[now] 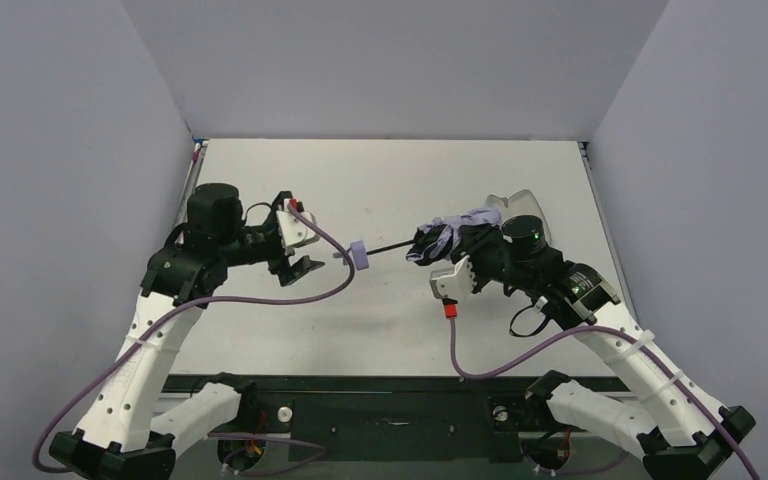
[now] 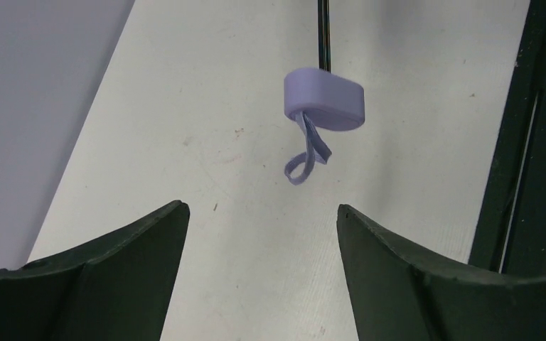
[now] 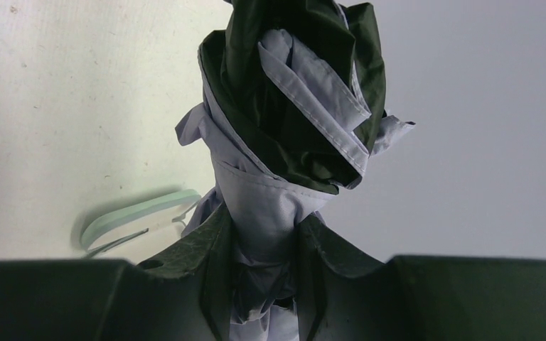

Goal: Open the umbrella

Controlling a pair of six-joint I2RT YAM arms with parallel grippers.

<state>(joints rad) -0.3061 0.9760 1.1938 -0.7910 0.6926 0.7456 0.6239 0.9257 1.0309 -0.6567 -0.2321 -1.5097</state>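
The right gripper [image 3: 264, 238] clamps the umbrella [image 3: 284, 142] by its bundled canopy, seemingly as an anchor, while the left gripper [image 2: 261, 217] gapes empty, the handle [image 2: 325, 99] just ahead.

Creased cloth umbrella [image 3: 270, 188], smooth matt plastic handle [image 2: 325, 99], matt white table [image 1: 390, 180]

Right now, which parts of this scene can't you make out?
- Right wrist view: the green case is mostly hidden behind the umbrella fabric and right gripper.
- Left wrist view: the shaft is cut off at the top edge.
- Top view: fabric hides that gripper's grip.
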